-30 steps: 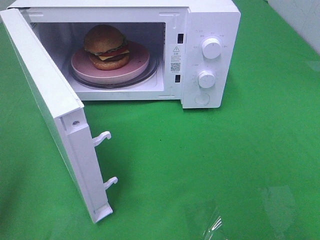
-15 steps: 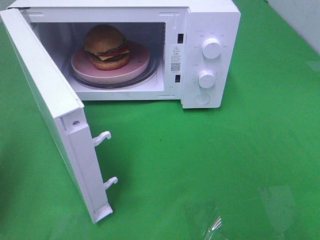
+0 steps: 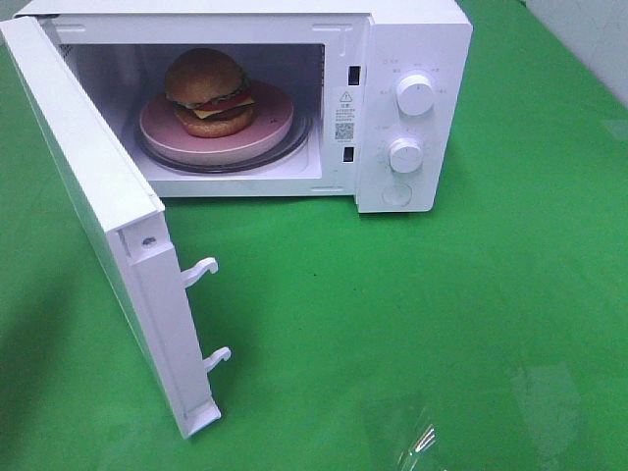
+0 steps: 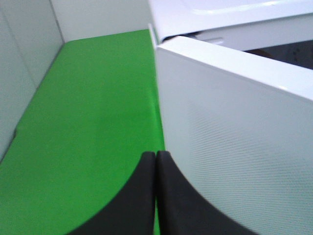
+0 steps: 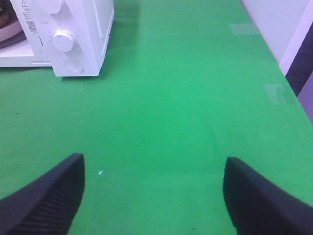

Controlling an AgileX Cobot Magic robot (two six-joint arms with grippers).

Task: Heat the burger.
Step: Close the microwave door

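The burger sits on a round pink plate inside the white microwave, on the glass turntable. The microwave door stands wide open to the left. Neither gripper shows in the exterior high view. In the left wrist view my left gripper is shut and empty, its fingertips pressed together right beside the outer face of the open door. In the right wrist view my right gripper is open and empty over the green table, well away from the microwave.
The microwave has two white knobs and a round button on its right panel. Two latch hooks stick out of the door's edge. A green cloth covers the table. A grey wall stands left of the table.
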